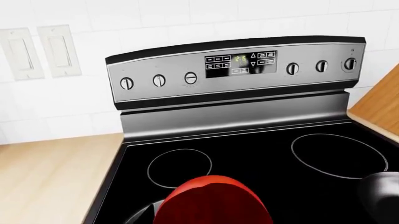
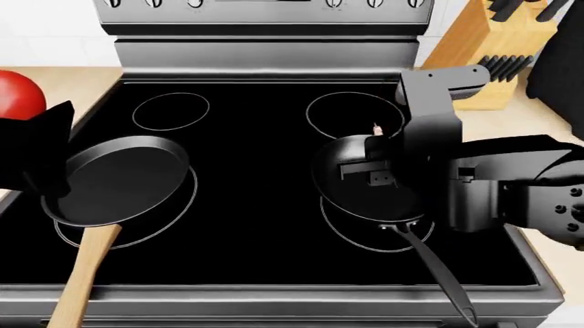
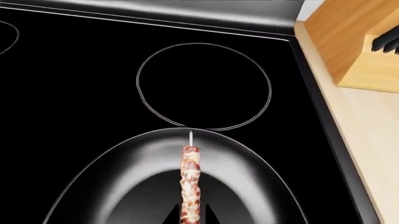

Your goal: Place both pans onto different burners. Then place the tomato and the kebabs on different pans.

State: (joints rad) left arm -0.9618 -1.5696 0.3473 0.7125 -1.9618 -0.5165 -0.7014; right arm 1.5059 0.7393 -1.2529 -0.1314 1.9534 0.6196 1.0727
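Protruding from right pincer [image 2: 373, 179]: kebab [image 3: 190, 182], above pan [image 3: 124, 172].

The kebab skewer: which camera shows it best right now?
The right wrist view: the kebab skewer fills the frame's center, meat and tip clear, above the slope-sided pan. The head view shows only its tip past the right arm; the left wrist view shows none of it.

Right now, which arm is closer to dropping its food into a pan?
The right. Its hand holds the kebab directly over the metal-handled pan on the front right burner. The left hand's tomato sits off the cooktop's left edge, short of the wooden-handled pan.
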